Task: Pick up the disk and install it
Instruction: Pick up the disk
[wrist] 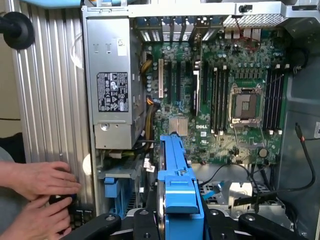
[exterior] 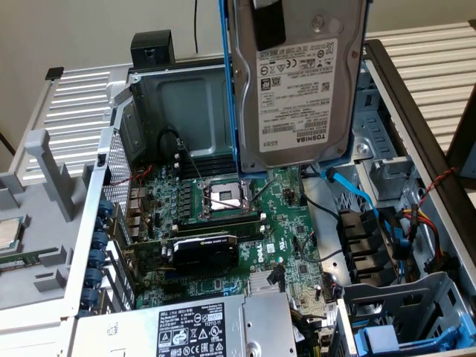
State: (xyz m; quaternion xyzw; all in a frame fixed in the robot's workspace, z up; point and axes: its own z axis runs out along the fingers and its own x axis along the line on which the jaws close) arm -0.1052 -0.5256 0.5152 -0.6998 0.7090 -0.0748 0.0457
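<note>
The disk (exterior: 301,82), a silver-grey hard drive with a white printed label in a bright blue carrier, hangs upright in the air above the open computer case (exterior: 111,149). My gripper (exterior: 268,21) is shut on its upper end, and one black finger lies over the label side. In the wrist view the blue carrier of the disk (wrist: 177,185) is edge-on, clamped between the black fingers (wrist: 145,220) of my gripper (wrist: 177,222). Below it lie the motherboard and the drive bay area.
Inside the case are the motherboard with its open CPU socket (exterior: 225,197), a black card (exterior: 204,253), the power supply (exterior: 201,327) and a blue cable (exterior: 349,186). Another blue-fronted carrier (exterior: 387,338) sits in the bay. A person's hands (wrist: 35,200) rest beside the case.
</note>
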